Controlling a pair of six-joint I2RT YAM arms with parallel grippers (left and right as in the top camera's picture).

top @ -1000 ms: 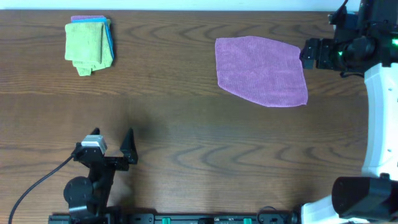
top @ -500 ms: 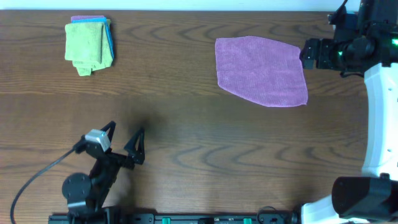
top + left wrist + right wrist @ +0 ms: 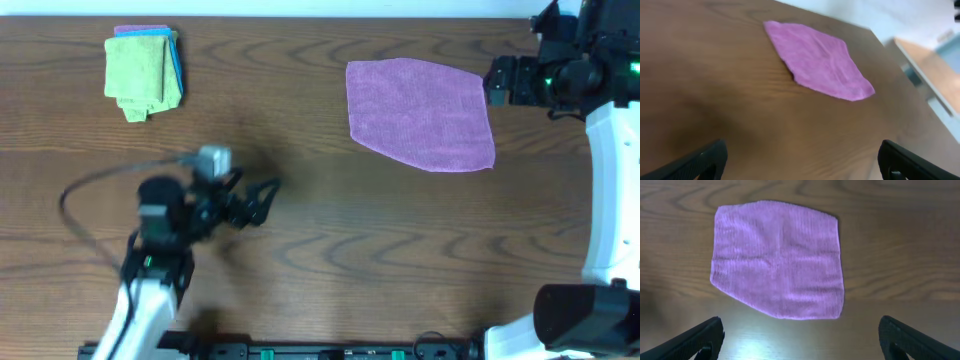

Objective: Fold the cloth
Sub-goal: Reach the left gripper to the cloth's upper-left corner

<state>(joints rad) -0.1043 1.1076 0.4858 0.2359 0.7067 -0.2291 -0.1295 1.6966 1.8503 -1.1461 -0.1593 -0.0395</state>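
Observation:
A purple cloth [image 3: 420,115] lies flat and unfolded at the back right of the wooden table. It also shows in the left wrist view [image 3: 817,60] and the right wrist view [image 3: 780,265]. My left gripper [image 3: 265,200] is open and empty over bare wood left of the table's middle, well short of the cloth; in its own view [image 3: 800,167] the cloth lies far ahead. My right gripper [image 3: 492,82] is open and empty, hovering just off the cloth's right edge; in its own view [image 3: 802,342] the cloth lies just beyond the fingertips.
A stack of folded cloths [image 3: 143,70], green on top with blue and purple beneath, sits at the back left. The table's far edge and a light wall show in the left wrist view. A cable trails behind the left arm.
My left arm has swung up from the table's front edge and moved right, its gripper now pointing toward the cloth. The right gripper and the cloth have hardly moved.

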